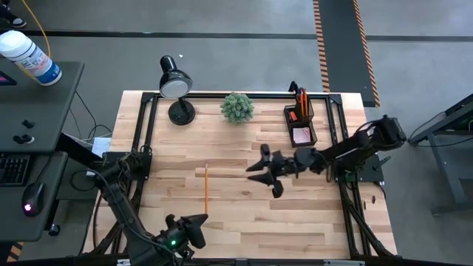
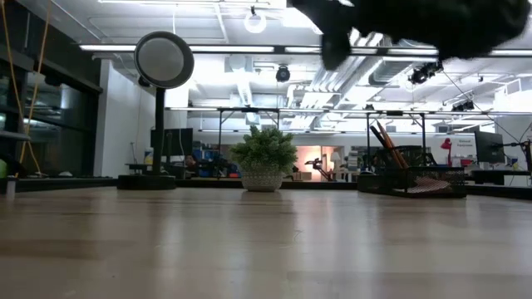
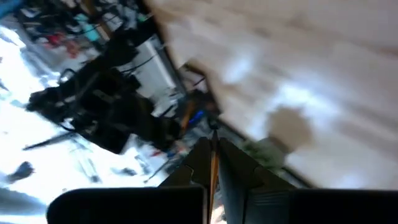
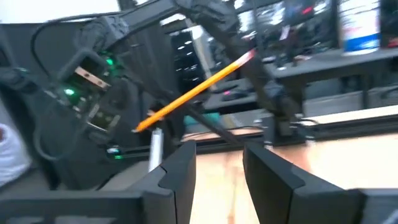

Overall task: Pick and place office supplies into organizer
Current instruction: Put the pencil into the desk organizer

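Observation:
An orange pencil point(image 1: 206, 188) hangs above the wooden table, pointing toward the far edge, with my left gripper point(image 1: 199, 221) shut on its near end by the table's front left. In the right wrist view the pencil point(image 4: 196, 90) slants through the air in front of the left arm. My right gripper point(image 1: 256, 172) hovers over the table's middle, raised and open, with nothing between its fingers point(image 4: 180, 165). The black mesh organizer point(image 1: 301, 122) stands at the far right, holding upright orange pencils point(image 1: 302, 98) in its cup and a pink pad point(image 1: 301, 134) in its tray. My left gripper pinches the pencil's near end point(image 3: 213, 167) between its two fingers, which lie along the pencil. The pencil runs out past the fingertips toward the table's far edge. It is lifted clear of the table, its eraser end point(image 4: 247, 57) free.
A black desk lamp point(image 1: 176, 85) and a small green plant point(image 1: 237, 107) stand along the far edge. Black frame rails point(image 1: 148, 133) run along the table's left and right sides. Bare wood point(image 1: 310, 214) lies between the arms and toward the near right.

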